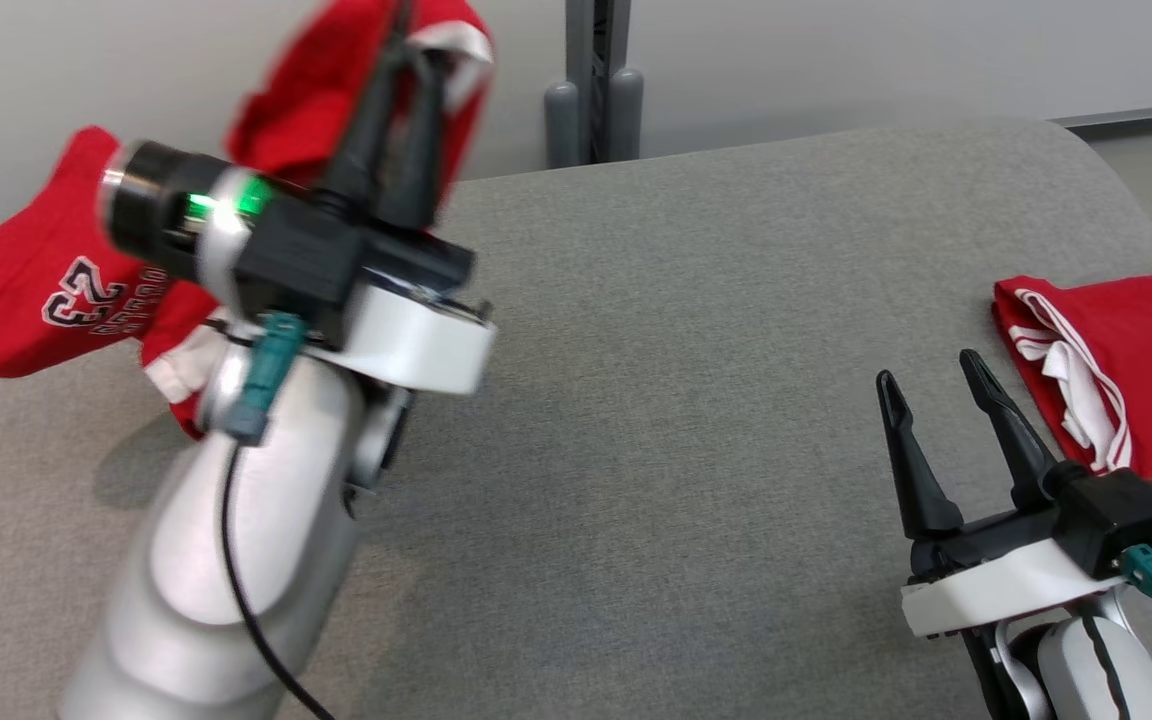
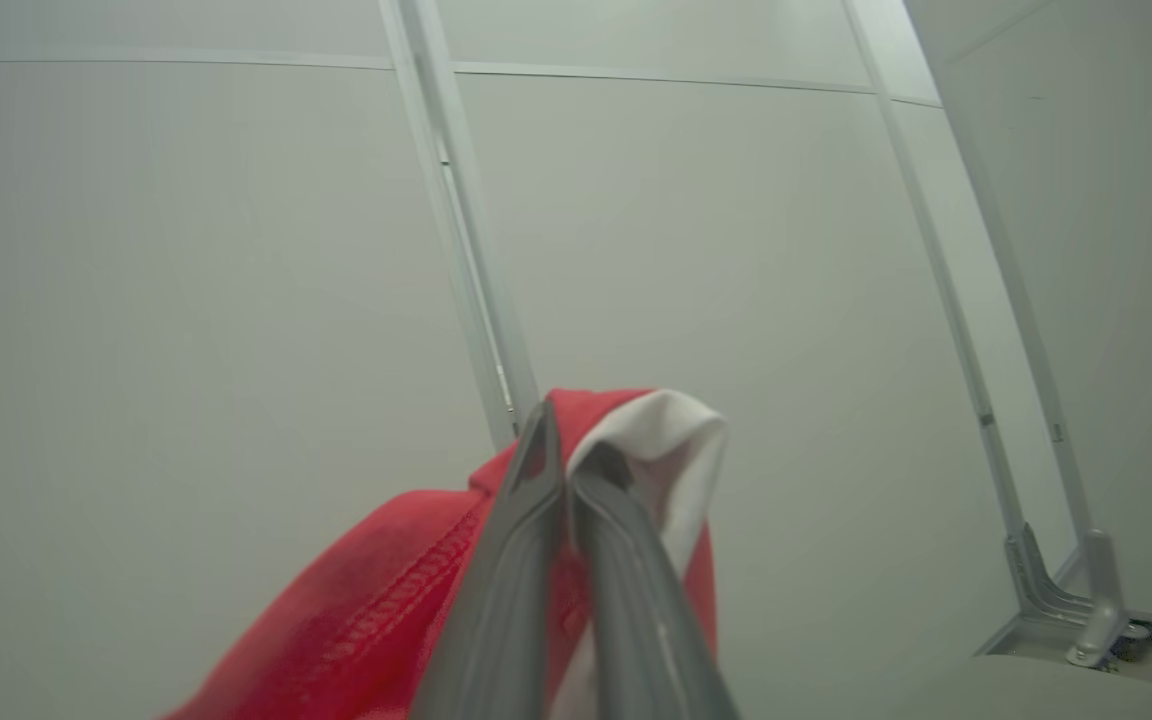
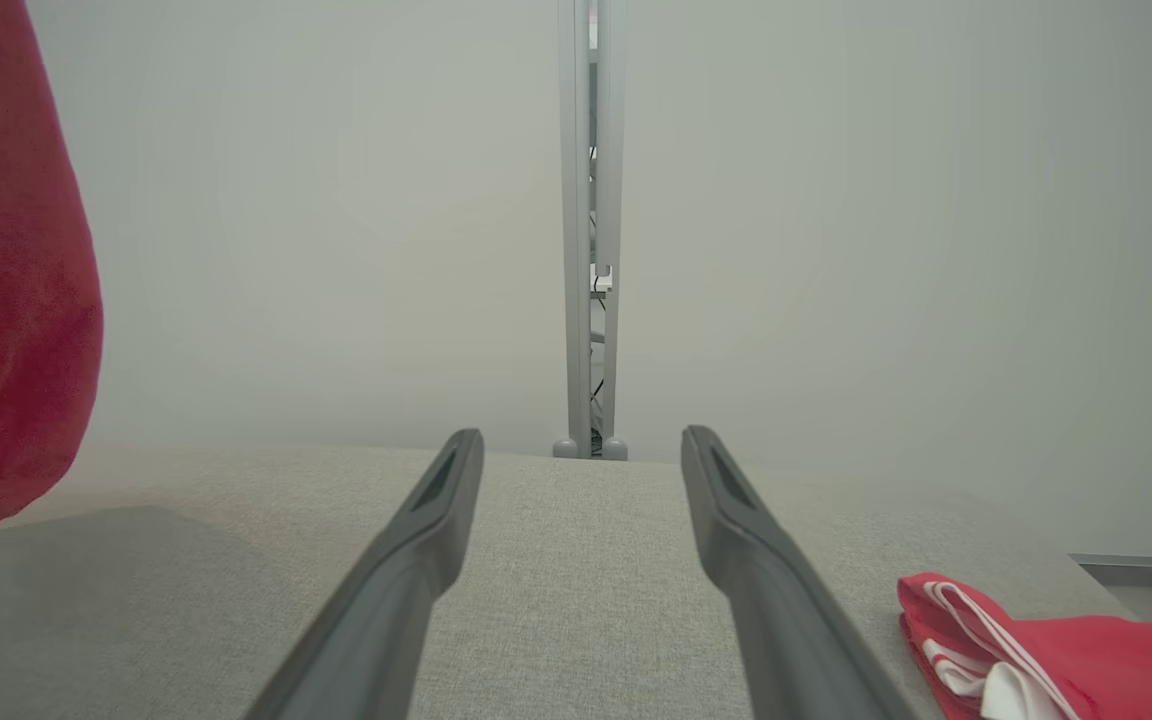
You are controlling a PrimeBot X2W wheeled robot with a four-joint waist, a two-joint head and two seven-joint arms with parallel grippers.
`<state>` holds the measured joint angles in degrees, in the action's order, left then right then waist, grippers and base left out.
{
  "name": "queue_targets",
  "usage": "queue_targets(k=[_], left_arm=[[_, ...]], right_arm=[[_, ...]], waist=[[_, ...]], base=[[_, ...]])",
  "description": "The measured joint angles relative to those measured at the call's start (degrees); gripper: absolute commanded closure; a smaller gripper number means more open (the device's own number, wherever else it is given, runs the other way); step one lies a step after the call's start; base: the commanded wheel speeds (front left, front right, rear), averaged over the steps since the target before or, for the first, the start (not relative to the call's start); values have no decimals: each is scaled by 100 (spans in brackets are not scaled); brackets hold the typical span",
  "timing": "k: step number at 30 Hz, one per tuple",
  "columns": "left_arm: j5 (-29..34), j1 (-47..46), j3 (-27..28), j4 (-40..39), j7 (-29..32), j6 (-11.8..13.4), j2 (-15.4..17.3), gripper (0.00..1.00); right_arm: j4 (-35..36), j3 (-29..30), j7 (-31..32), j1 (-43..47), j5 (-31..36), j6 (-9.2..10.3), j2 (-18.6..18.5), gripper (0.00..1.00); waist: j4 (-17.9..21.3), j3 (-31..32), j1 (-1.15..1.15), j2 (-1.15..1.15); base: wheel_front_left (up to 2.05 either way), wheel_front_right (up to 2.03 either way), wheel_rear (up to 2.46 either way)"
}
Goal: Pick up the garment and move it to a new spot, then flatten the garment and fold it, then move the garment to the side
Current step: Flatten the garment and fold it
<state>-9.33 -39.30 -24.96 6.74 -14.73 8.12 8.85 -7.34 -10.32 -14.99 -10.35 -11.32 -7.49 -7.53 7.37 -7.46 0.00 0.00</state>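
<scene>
The garment [image 1: 26, 300] is a red jersey with white trim and a white "23" print. It hangs in the air over the left end of the grey surface. My left gripper [image 1: 414, 40] is raised high and shut on its upper edge. In the left wrist view the fingers [image 2: 568, 450] pinch red cloth [image 2: 366, 610] and a white-lined fold against a pale wall. In the right wrist view, part of the hanging jersey [image 3: 6, 300] shows at the left. My right gripper [image 1: 928, 370] sits low at the right, open and holding nothing, jaws [image 3: 584, 440] wide apart.
A grey fabric-covered table [image 1: 686, 350] spans the view, its middle bare. A second red garment with white stripes [image 1: 1136, 360] lies folded at the right edge, beside my right gripper [image 3: 1086, 650]. A grey metal post [image 1: 593, 80] stands behind the table against the wall.
</scene>
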Motion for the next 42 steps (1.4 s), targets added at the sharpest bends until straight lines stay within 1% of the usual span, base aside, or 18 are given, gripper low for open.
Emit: queue_targets(k=[3, 6, 8, 12, 15, 17, 18, 20, 21, 22, 26, 29, 31, 33, 35, 37, 40, 42], left_arm=[[43, 62, -613, 632, 170, -324, -263, 100], [68, 209, -1200, 1295, 219, -531, -470, 100], [67, 279, -1545, 1652, 201, -609, -559, 100], [-2, 271, -2170, 2107, 125, -639, -595, 100], [-230, 226, -2647, 2198, 81, -544, -608, 100], [-339, 158, -2937, 2312, 80, -491, -612, 10], [-339, 158, -2937, 2312, 80, -491, -612, 0], [-493, 83, -3094, 2376, 57, -392, -605, 0], [-664, -48, -3230, 2507, 49, -234, -610, 0], [-664, -48, -3230, 2507, 49, -234, -610, 0], [-857, -164, -3299, 2694, 5, -96, -609, 0], [-1013, -220, -3287, 2782, -2, -63, -608, 0], [-1127, -220, -3294, 2808, -12, -110, -605, 0], [-1178, -218, -3331, 2849, -18, -227, -609, 0], [-1111, -209, -3401, 2913, -20, -259, -602, 0], [-1055, -128, -3504, 2955, -24, -370, -571, 0], [-1044, 122, -3540, 2972, -25, -453, -485, 0], [-1046, 226, -3508, 2899, -25, -460, -399, 0]], right_arm=[[-12, -57, 0, -75, -13, 0, 14, 0], [-4, -57, 0, -152, -26, 0, 31, 0], [0, -57, 0, -217, -35, 0, 48, 0], [5, -123, 0, -305, -75, 0, 102, 0], [-2, -154, 0, -354, -100, 0, 149, 0], [-5, -156, 0, -371, -126, 0, 166, 0], [-5, -156, 0, -371, -126, 0, 166, 0], [-2, -144, 0, -416, -127, 0, 185, 0], [4, -97, 0, -436, -127, 0, 197, 0], [4, -97, 0, -436, -127, 0, 197, 0], [12, -20, 0, -435, -124, 0, 201, 0], [33, 0, 0, -432, -115, 0, 196, 0], [41, 20, 0, -424, -103, 0, 179, 0], [48, 43, 0, -405, -73, 0, 158, 0], [48, 71, 0, -367, -70, 0, 123, 0], [46, 75, 0, -328, -62, 0, 100, 0], [48, 59, 0, -318, -42, 0, 96, 0], [46, 68, 0, -305, -27, 0, 92, 0]], waist=[[197, -41, 0, 0], [393, -114, 0, 0], [522, -182, 0, 0], [756, -344, 0, 0], [905, -461, 0, 0], [977, -529, 0, 0], [977, -529, 0, 0], [1022, -582, 0, 0], [1016, -606, 0, 0], [1016, -606, 0, 0], [900, -575, 0, 0], [773, -527, 0, 0], [669, -488, 0, 0], [553, -445, 0, 0], [425, -395, 0, 0], [292, -340, 0, 0], [109, -247, 0, 0], [-2, -180, 0, 0]], base=[[0, 0, 0], [0, 0, 0], [0, 0, 0], [0, 0, 0], [0, 0, 0], [0, 0, 0], [0, 0, 0], [0, 0, 0], [0, 0, 0], [0, 0, 0], [0, 0, 0], [0, 0, 0], [0, 0, 0], [0, 0, 0], [0, 0, 0], [0, 0, 0], [0, 0, 0], [0, 0, 0]])
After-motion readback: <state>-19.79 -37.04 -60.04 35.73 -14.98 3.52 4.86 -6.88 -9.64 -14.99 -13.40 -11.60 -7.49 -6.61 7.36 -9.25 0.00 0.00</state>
